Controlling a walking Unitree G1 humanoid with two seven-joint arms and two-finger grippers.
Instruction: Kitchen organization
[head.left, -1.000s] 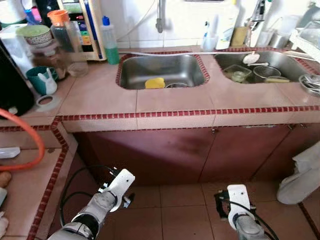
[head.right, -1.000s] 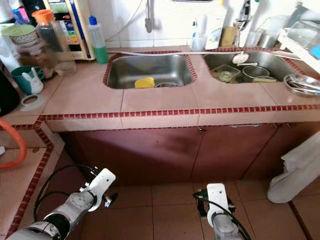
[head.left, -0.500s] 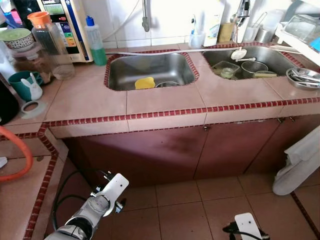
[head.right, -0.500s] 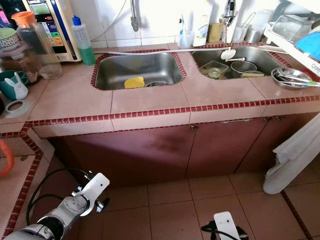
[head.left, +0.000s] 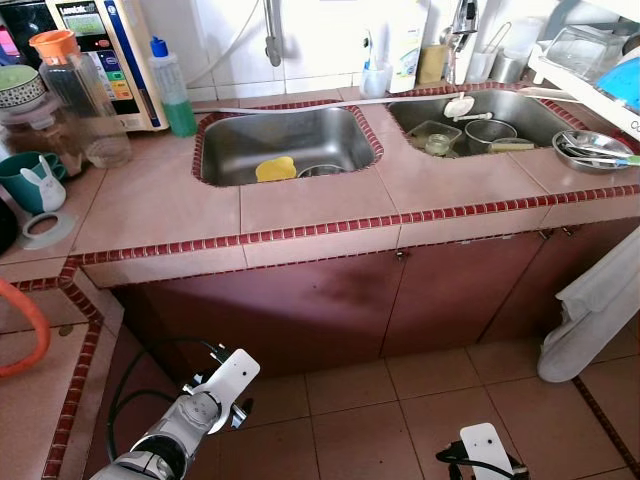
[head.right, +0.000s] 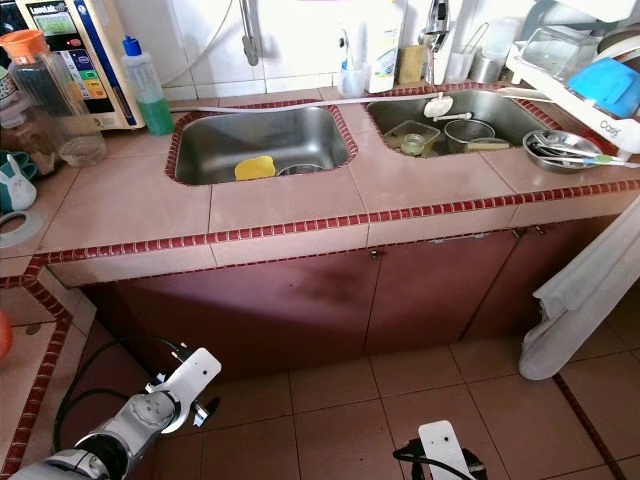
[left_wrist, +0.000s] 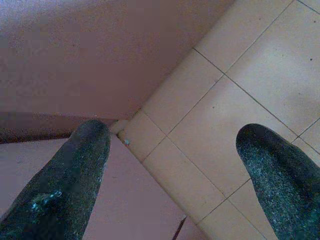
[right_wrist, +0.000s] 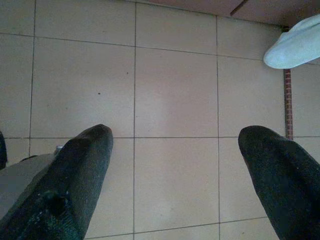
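Both arms hang low in front of the cabinet doors (head.left: 330, 305), wrists pointing down at the tiled floor (head.left: 400, 400). Left gripper (left_wrist: 175, 165): fingers spread wide, nothing between them; its wrist view shows the foot of the cabinet meeting the floor tiles. Right gripper (right_wrist: 175, 165): fingers likewise spread wide and empty above bare tiles; its wrist view takes in the tip of a white cloth (right_wrist: 295, 42) off to one side. In the eye views that cloth (head.left: 595, 310) hangs beside the cabinets to the robot's right.

Up and ahead of both grippers runs the tiled counter (head.left: 320, 205), its long axis left to right. Ahead of the left gripper lies the left sink (head.left: 290, 145) with a yellow sponge (head.left: 275, 169) in it. Ahead of the right gripper, the right sink (head.left: 480, 115) holds a glass container (head.left: 436, 138), a metal pot (head.left: 484, 132) and a white ladle (head.left: 462, 104). A metal bowl (head.left: 590, 150) sits on the counter beside that sink.

Far left of the left gripper stand a green soap bottle (head.left: 176, 88), an orange-capped jar (head.left: 78, 95) and a teal mug (head.left: 30, 182).
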